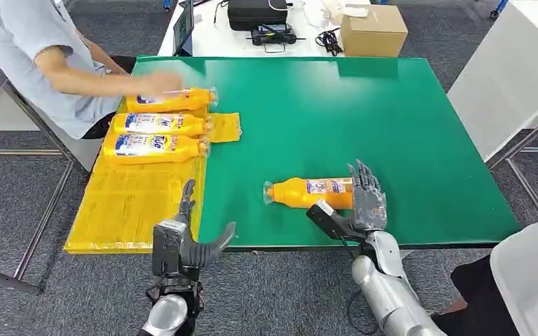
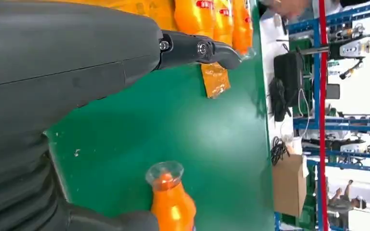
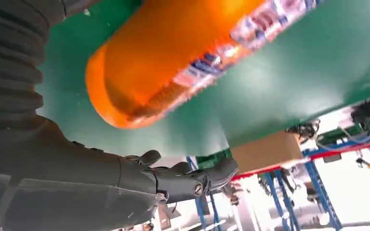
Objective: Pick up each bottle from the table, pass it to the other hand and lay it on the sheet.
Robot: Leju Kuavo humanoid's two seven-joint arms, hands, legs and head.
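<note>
Left hand [image 1: 182, 241] waits at six o'clock, fingers apart and empty; three bottles [image 1: 155, 124] already lie on the yellow sheet [image 1: 129, 206] at nine o'clock; right hand [image 1: 361, 203], fingers spread, reaches the last bottle [image 1: 308, 192] lying on the green worktop [image 1: 392, 119], unlifted

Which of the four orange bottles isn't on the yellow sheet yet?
The lone bottle lying on bare green table by the right hand; the other three lie side by side on the sheet.
</note>
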